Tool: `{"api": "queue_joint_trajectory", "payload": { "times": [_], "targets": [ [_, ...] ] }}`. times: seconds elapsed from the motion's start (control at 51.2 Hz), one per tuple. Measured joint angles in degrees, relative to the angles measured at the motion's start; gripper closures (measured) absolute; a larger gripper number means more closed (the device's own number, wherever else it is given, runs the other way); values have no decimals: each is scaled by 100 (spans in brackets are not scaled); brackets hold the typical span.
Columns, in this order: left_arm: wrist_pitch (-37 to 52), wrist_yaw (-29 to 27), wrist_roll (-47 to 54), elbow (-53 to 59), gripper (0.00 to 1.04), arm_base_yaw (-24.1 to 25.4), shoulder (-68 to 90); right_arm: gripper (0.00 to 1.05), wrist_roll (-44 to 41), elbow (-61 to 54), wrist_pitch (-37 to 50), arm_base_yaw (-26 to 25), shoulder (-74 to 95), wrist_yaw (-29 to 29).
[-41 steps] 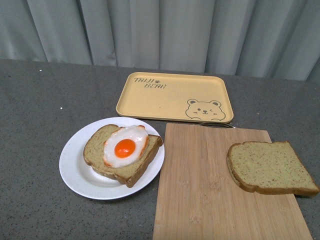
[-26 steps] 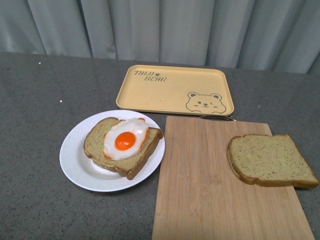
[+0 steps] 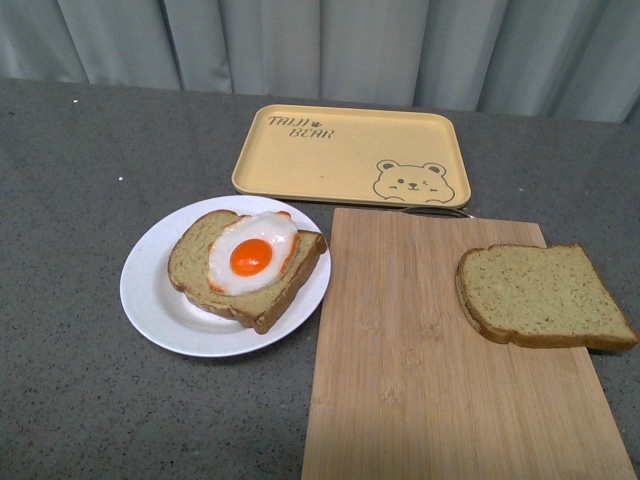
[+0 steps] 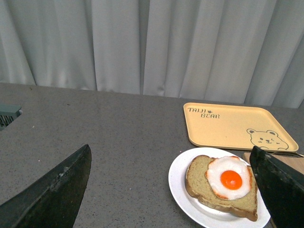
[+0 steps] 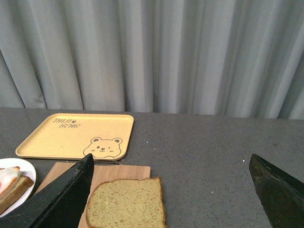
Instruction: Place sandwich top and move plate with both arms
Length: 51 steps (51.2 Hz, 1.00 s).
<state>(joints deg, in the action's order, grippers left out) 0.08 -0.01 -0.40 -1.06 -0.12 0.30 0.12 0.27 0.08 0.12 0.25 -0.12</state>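
Observation:
The sandwich top point(image 3: 540, 297), a plain brown seeded slice, lies flat at the right edge of a wooden cutting board point(image 3: 420, 370). The white plate point(image 3: 150, 300) sits left of the board and carries a second slice with a fried egg point(image 3: 252, 255). Neither arm shows in the front view. In the left wrist view my left gripper point(image 4: 173, 190) stands open, its black fingers wide apart, with the plate point(image 4: 183, 187) ahead between them. In the right wrist view my right gripper point(image 5: 173, 190) is open too, and the sandwich top point(image 5: 127, 204) lies by its one finger point(image 5: 66, 199).
A yellow tray with a bear drawing point(image 3: 350, 155) rests behind the board and plate. Grey curtains point(image 3: 320, 45) close off the back of the grey tabletop point(image 3: 70, 200). A thin metal loop point(image 3: 435, 210) pokes out at the board's far edge.
The front view has tilted: everything on the table sits a little higher in the picture than before. The objects themselves have not moved relative to each other.

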Motion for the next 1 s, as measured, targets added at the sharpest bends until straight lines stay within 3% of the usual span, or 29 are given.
{"api": "queue_joint_trajectory", "payload": {
  "times": [0.293,0.313,0.352,0.391,0.527,0.645,0.996],
  "targets": [
    [0,0,0,0,7,0,0,9,0,0,0,0,0,2],
    [0,0,0,0,7,0,0,9,-98,9,-52,57,33,199],
    [0,0,0,0,7,0,-2,9,-520,155,-321,262,350,1189],
    [-2,-9,0,0,7,0,-2,9,-686,234,-232,197,732,1373],
    [-2,0,0,0,7,0,-7,9,-800,717,1429,-940,3204,232],
    [-2,-7,0,0,7,0,-7,9,-621,1185,2288,-1351,4977,-385],
    [-4,-2,0,0,7,0,-7,9,323,2968,1440,-1902,8697,-2269]
  ]
}}
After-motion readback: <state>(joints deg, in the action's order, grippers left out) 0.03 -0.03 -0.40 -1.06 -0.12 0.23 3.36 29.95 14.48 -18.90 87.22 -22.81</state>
